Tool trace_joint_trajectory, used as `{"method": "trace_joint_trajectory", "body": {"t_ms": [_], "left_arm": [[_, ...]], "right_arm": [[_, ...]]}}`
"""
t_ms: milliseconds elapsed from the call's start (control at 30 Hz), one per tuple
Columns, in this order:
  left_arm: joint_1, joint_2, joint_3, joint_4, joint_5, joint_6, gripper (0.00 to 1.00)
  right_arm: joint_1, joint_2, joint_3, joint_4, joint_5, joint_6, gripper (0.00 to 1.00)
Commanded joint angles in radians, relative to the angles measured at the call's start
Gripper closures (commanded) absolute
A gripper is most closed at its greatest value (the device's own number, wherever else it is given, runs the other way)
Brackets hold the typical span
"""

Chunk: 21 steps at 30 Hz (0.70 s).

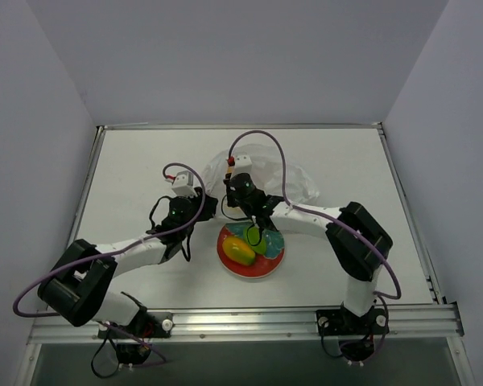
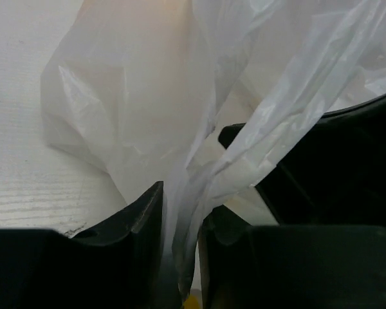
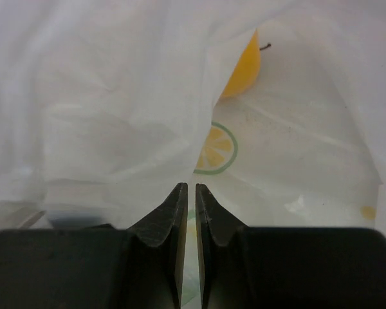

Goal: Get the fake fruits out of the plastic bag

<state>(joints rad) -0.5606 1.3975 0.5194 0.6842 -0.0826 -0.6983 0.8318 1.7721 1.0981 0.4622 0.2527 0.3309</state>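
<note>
Left gripper (image 2: 183,199) pinches plastic bag (image 2: 135,96) film, right gripper (image 3: 188,185) narrow on its fold, orange fake fruit (image 3: 244,67) inside, upper center.

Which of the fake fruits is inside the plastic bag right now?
The orange peach, inside the plastic bag; the yellow mango and green fruit lie on the plate.
</note>
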Motion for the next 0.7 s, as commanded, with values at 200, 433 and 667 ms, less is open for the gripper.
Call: {"method": "trace_joint_trajectory", "body": {"t_ms": [200,433,667], "left_arm": [[0.014,0.05,0.229,-0.224,-0.003,0.089,0.27],[0.013,0.193,0.425,-0.382,-0.019,0.154,0.06],[0.011,0.359,0.576,-0.479,-0.111,0.232,0.05]], "right_arm": [[-0.075,0.079,0.083,0.119,-0.122,0.016,0.93],[-0.114,-0.048,-0.126,0.211,-0.162,0.143,0.95],[-0.089,-0.094,-0.283,0.239,-0.158,0.203,0.95]]}}
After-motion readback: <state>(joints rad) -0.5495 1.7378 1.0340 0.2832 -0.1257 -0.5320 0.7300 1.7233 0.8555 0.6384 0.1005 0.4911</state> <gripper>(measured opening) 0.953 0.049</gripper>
